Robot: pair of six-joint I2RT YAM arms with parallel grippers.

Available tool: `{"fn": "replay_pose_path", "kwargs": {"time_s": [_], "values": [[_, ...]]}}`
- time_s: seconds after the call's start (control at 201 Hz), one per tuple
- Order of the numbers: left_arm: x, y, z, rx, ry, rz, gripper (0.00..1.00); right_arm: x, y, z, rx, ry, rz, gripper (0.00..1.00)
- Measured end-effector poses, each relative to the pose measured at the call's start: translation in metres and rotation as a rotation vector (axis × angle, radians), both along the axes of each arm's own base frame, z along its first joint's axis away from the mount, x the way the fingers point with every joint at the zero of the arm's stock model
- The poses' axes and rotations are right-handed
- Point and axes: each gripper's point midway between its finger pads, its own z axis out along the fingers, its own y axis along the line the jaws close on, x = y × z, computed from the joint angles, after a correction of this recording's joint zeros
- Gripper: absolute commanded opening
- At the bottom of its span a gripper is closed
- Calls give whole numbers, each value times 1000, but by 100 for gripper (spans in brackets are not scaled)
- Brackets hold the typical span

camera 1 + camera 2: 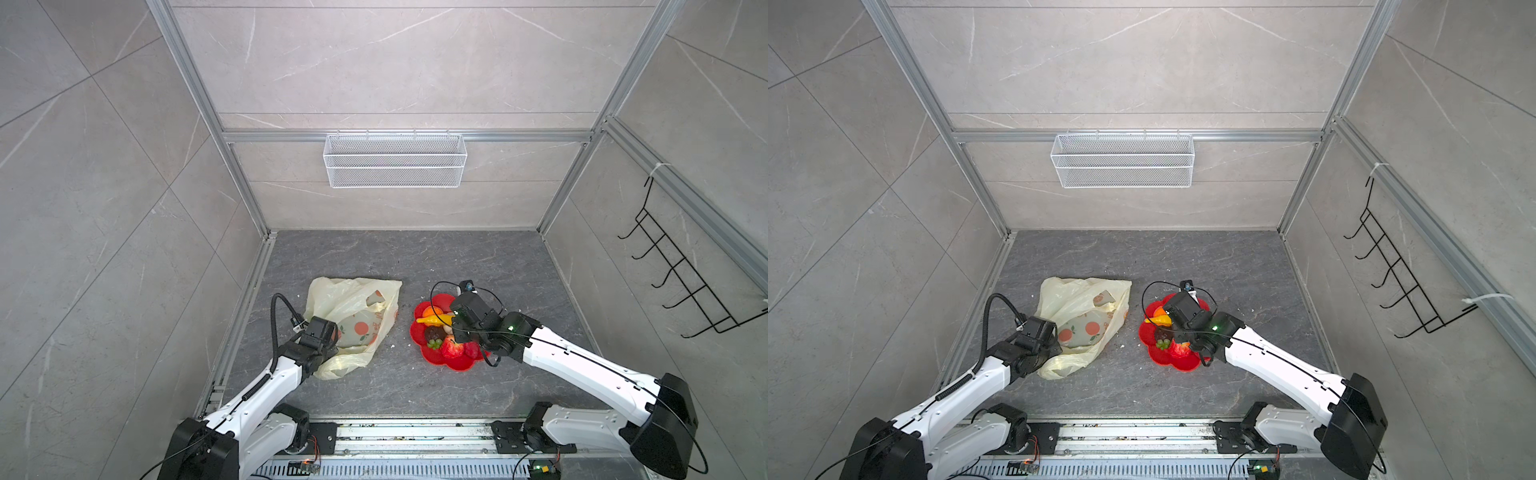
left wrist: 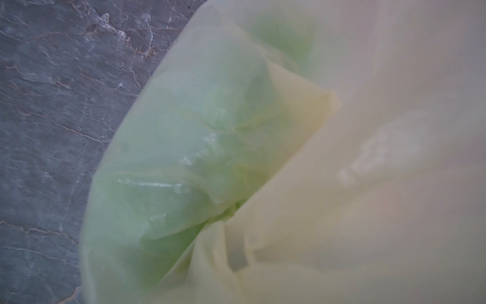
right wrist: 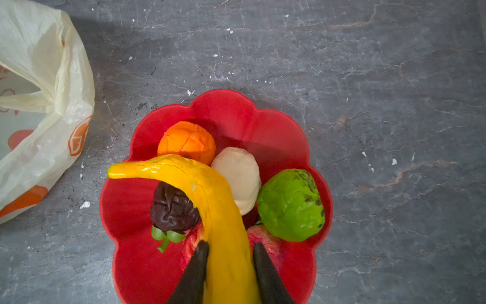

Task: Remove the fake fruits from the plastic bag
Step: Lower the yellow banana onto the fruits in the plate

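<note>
Left of centre on the dark stone-look tabletop (image 1: pixel 415 395), nearer its left edge than its right: plastic bag (image 1: pixel 353 299), pale yellow, crumpled, lying low with printed orange pictures facing up. Well apart from the plate, with a strip of bare surface between.

Right of centre: red flower-shaped plate (image 1: pixel 453 365), flat on the surface. Piled on it, per the right wrist view:
- orange (image 3: pixel 188 140) toward the plate's far rim
- beige peach (image 3: pixel 240 176) just beside the orange
- green round fruit (image 3: pixel 290 205) against the peach
- dark brown fruit (image 3: pixel 172 208) on the opposite side of the heap

In both top views also the dark brown fruit's green leaves and a red strawberry (image 1: pixel 452 348) toward the plate's near rim.

Right gripper (image 3: pixel 231 246): clenched on the yellow banana (image 3: pixel 210 189), one dark finger (image 3: pixel 197 268) pressed to each side of its thick end. Held over the heap, curved tip reaching between the dark brown fruit and the orange toward the plate's left rim. Contact with the fruits below: cannot tell.

Left gripper (image 1: pixel 318 332): low over the bag's near-left part, jaws hidden under the wrist housing, closed. Left wrist view filled with blurred film gathering into folds. Whether film sits pinched between the jaws: cannot tell. Green tint through the film, source unreadable.
</note>
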Motion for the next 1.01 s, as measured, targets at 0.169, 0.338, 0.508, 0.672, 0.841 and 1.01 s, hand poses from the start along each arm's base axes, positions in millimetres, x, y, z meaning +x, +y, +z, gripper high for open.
{"fn": "replay_pose_path", "kwargs": {"time_s": [0.169, 0.338, 0.508, 0.672, 0.841, 1.01], "values": [[0, 0, 0, 1, 0, -2, 11, 6, -4, 16, 19, -66, -24, 25], [0, 0, -1, 2, 5, -3, 11, 16, -10, 24, 33, -103, -55, 25], [0, 0, -1, 1, 4, -3, 11, 35, -17, 30, 48, -148, -77, 25], [0, 0, -1, 1, 3, -3, 11, 46, -16, 21, 48, -165, -29, 25], [0, 0, -1, 0, 3, -3, 11, 53, -10, 14, 43, -162, 24, 25], [0, -1, -1, -2, 4, -5, 11, 60, -10, -3, 20, -141, 32, 25]]}}
